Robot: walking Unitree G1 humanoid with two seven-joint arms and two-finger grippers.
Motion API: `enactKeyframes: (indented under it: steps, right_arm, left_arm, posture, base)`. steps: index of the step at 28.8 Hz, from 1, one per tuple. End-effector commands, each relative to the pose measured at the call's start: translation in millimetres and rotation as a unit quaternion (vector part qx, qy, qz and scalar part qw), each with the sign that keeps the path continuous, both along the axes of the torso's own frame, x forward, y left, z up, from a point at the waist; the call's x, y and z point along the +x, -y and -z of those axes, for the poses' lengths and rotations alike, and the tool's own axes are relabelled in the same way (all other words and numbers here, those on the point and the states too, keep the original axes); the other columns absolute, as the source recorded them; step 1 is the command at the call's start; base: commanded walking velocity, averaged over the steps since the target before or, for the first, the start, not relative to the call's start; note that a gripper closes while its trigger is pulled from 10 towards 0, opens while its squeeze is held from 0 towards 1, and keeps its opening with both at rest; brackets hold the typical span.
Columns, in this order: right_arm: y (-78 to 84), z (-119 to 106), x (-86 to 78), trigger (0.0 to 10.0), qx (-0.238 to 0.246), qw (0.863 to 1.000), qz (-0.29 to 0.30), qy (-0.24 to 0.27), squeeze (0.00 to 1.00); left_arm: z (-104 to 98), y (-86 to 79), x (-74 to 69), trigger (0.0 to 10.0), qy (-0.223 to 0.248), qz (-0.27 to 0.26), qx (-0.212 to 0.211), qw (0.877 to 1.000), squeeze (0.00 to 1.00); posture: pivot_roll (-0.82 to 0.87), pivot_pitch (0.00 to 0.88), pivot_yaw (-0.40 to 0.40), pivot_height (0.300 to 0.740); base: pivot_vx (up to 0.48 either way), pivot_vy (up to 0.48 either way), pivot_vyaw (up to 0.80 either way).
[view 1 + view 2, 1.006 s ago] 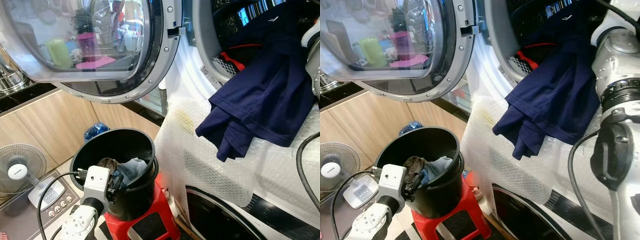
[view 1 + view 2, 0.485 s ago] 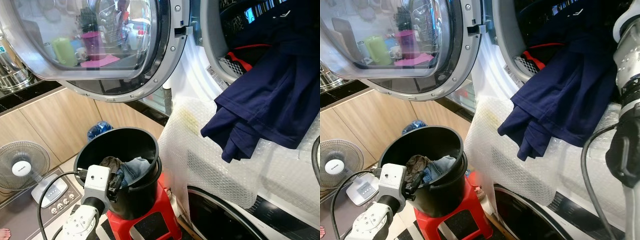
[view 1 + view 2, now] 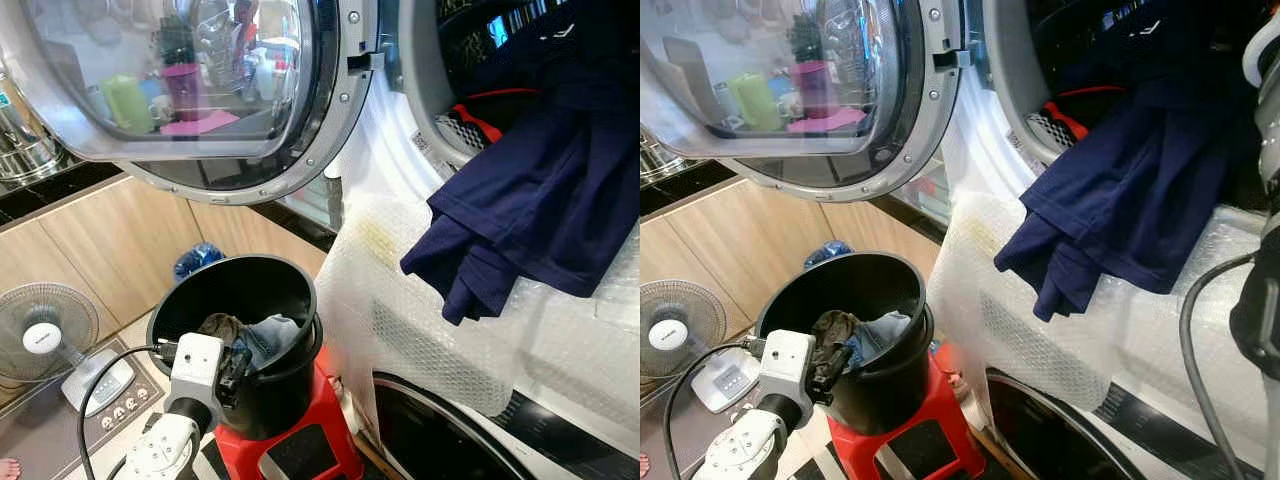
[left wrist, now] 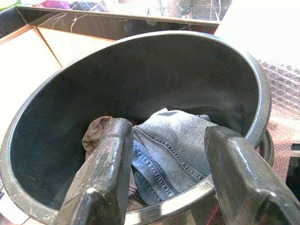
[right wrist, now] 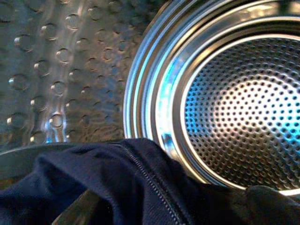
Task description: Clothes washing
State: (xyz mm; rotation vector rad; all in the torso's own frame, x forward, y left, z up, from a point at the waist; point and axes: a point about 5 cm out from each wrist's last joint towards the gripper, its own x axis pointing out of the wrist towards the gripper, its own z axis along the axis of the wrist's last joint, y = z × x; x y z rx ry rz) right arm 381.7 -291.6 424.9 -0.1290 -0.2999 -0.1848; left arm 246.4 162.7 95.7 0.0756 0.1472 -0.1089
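A black bucket (image 3: 160, 322) stands on a red stool (image 3: 300, 452) below the washer. It holds blue jeans (image 4: 173, 150) and a brown garment (image 4: 95, 136). My left gripper (image 3: 236, 364) is open at the bucket's near rim, its fingers (image 4: 112, 154) just above the jeans without touching them. A navy garment (image 3: 535, 200) hangs out of the washer opening over the front. My right arm (image 3: 1268, 100) reaches into the steel drum (image 5: 234, 108). The navy cloth (image 5: 117, 187) lies over my right gripper (image 5: 171, 212) and partly hides it.
The round washer door (image 3: 200, 90) stands swung open to the left above the bucket. Bubble wrap (image 3: 430, 330) covers the washer front. A small white fan (image 3: 38, 336) and a patterned mat (image 3: 115, 405) sit on the floor at the left, by wooden cabinets.
The head camera has shifted a little. My right arm now shows further toward the right edge of the picture. The left gripper and the bucket's clothes are as before.
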Motion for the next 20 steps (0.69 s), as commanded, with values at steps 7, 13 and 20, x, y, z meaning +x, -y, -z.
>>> enactKeyframes:
  steps: [7, 13, 20]
  right_arm:
    - [2.0, -20.4, -10.2, 10.0, 0.077, 0.992, -0.073, 0.065, 0.0]
    - [14.2, -26.1, -19.0, 10.0, 0.04, 0.995, -0.054, 0.076, 0.0]
    - [37.6, -9.8, -25.2, 10.0, 0.076, 0.994, -0.035, 0.068, 0.0]
  left_arm:
    - [-0.3, -4.0, -3.4, 10.0, -0.009, 0.0, 0.003, 1.0, 0.0]
    - [-1.4, -3.5, -3.2, 10.0, -0.008, 0.002, 0.002, 1.0, 0.0]
    - [-2.3, -4.7, -2.0, 10.0, -0.009, -0.001, 0.0, 1.0, 0.0]
  posture:
    - [0.05, 0.0, 0.112, 0.74]
    - [0.05, 0.0, 0.111, 0.74]
    - [0.05, 0.009, 0.114, 0.74]
  base:
    - [0.0, 0.0, 0.0]
    - [0.0, 0.0, 0.0]
    - [0.0, 0.0, 0.0]
